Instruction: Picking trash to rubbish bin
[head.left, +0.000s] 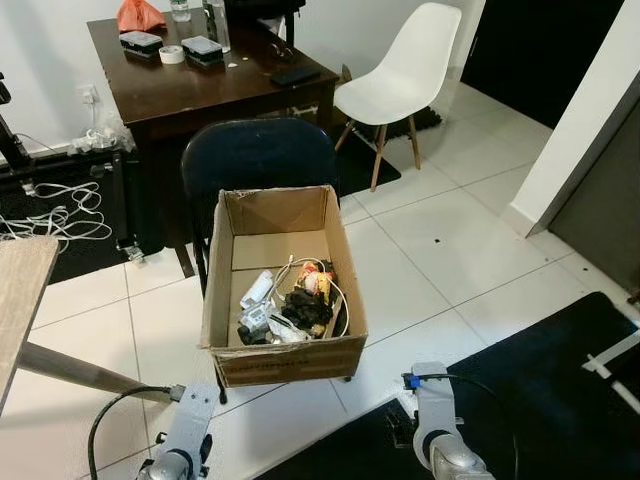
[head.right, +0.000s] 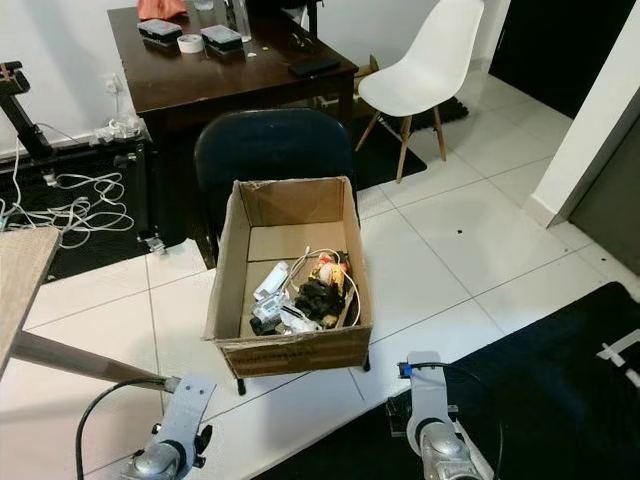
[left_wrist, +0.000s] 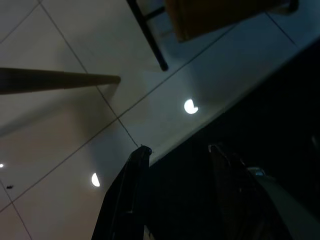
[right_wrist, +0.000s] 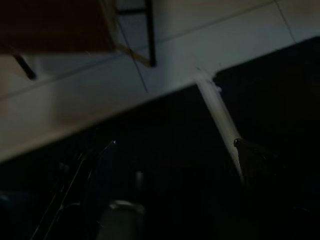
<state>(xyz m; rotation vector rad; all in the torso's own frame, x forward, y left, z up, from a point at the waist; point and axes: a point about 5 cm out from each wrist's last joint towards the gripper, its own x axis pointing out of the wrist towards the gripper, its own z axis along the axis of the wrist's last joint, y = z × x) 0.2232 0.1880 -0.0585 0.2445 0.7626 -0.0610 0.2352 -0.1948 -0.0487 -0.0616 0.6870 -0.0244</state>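
Note:
An open cardboard box (head.left: 285, 365) rests on the seat of a dark chair (head.left: 260, 155) in front of me. Inside lies mixed trash (head.left: 290, 305): white wrappers, a black lump, a cable and a red-yellow packet. Both silver arms hang low, the left arm (head.left: 185, 430) below the box's left corner, the right arm (head.left: 435, 430) below its right corner. In the left wrist view my left gripper (left_wrist: 178, 147) is open over tile and dark mat, holding nothing. The dim right wrist view has my right gripper (right_wrist: 174, 143) open above the mat edge, with nothing held.
Behind the box a dark wooden table (head.left: 200, 80) carries small items. A white chair (head.left: 405, 70) stands at the back right. Cables (head.left: 55, 215) lie on the floor at left. A light wooden tabletop (head.left: 20, 290) juts in from the left. A black mat (head.left: 540, 400) covers the near floor.

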